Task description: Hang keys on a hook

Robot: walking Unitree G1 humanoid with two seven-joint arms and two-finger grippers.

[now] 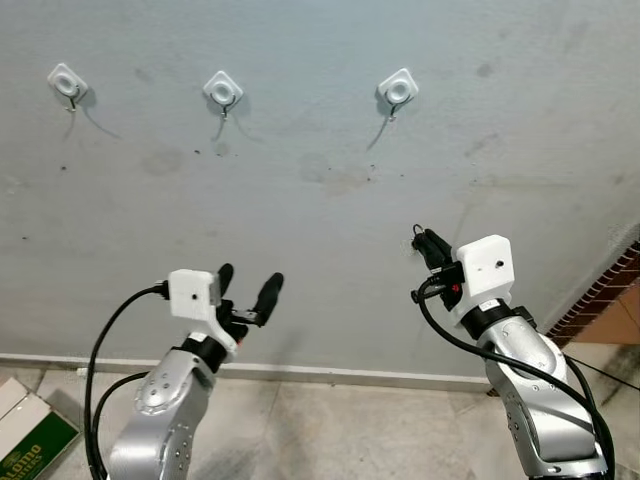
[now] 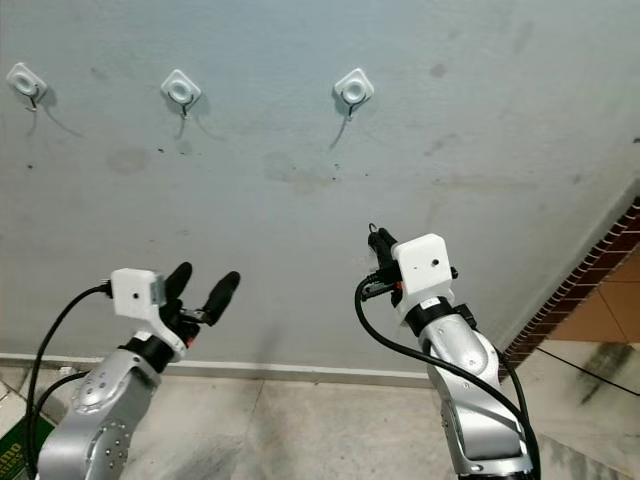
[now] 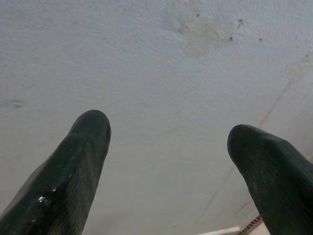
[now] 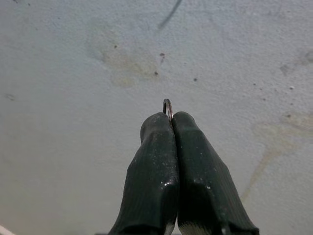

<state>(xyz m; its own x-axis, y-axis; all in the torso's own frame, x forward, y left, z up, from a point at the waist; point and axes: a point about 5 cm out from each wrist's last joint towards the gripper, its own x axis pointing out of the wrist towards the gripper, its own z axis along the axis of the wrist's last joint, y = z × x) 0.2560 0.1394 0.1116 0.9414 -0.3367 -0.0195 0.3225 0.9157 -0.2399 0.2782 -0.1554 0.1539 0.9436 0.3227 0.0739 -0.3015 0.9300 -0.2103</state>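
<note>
Facing a pale grey wall, stained and speckled, with three white hooks fixed in a row along its upper part: left hook, middle hook, right hook. From each, a thin metal prong hanging down and throwing a slanted shadow; prongs too small to make out in detail. Nothing seen hanging on any of them.

Right gripper raised before the wall, well below the right hook and slightly to its right. Fingers pressed flat together in the right wrist view, pinching a thin metal key ring, of which just a small arc pokes out above the tips. Rest of the ring and any keys hidden between or behind the fingers; in the head views only a tiny dark loop at the tip, hard to read.

Left gripper held lower, toward the wall's bottom left, below and a little right of the middle hook. Fingers spread wide apart, with bare wall between them and nothing held.

Along the wall's foot, a pale skirting strip, then tiled floor. At the lower left corner, a cardboard box with a green side, cut off by the frame, lettering only partly legible. At the right edge, a brick corner, also cut off.
</note>
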